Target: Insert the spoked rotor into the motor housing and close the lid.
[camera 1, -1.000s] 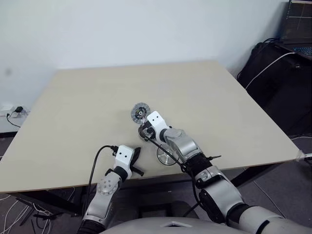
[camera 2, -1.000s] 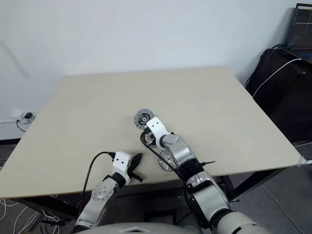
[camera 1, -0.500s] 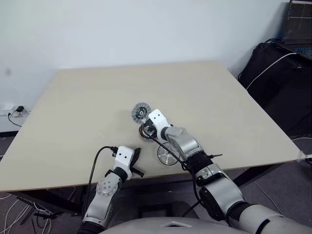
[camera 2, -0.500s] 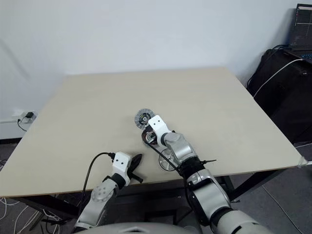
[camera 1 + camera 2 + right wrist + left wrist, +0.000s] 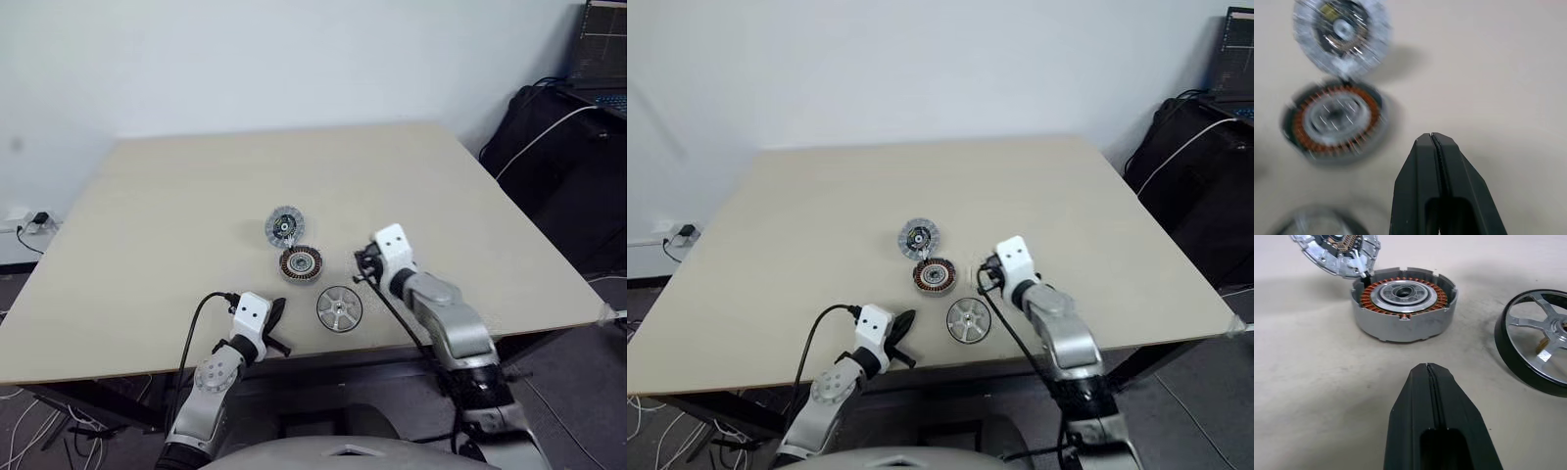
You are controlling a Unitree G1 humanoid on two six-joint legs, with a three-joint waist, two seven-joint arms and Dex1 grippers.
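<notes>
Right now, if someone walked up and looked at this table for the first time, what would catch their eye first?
Three small round motor parts lie in a cluster near the front middle of the beige table: the motor housing with its copper-orange windings, the lid touching it on the far side, and the spoked rotor lying apart, nearer the table's front edge. The right gripper hangs shut beside the housing, and the left gripper sits shut at the front edge; neither holds anything.

A robotics lab or office corner is showing here: a bare beige table (image 5: 176,196) is standing against a plain white wall (image 5: 245,59), cables are trailing to a floor socket (image 5: 34,221), and a laptop (image 5: 598,54) is glowing on black bags (image 5: 549,147).
</notes>
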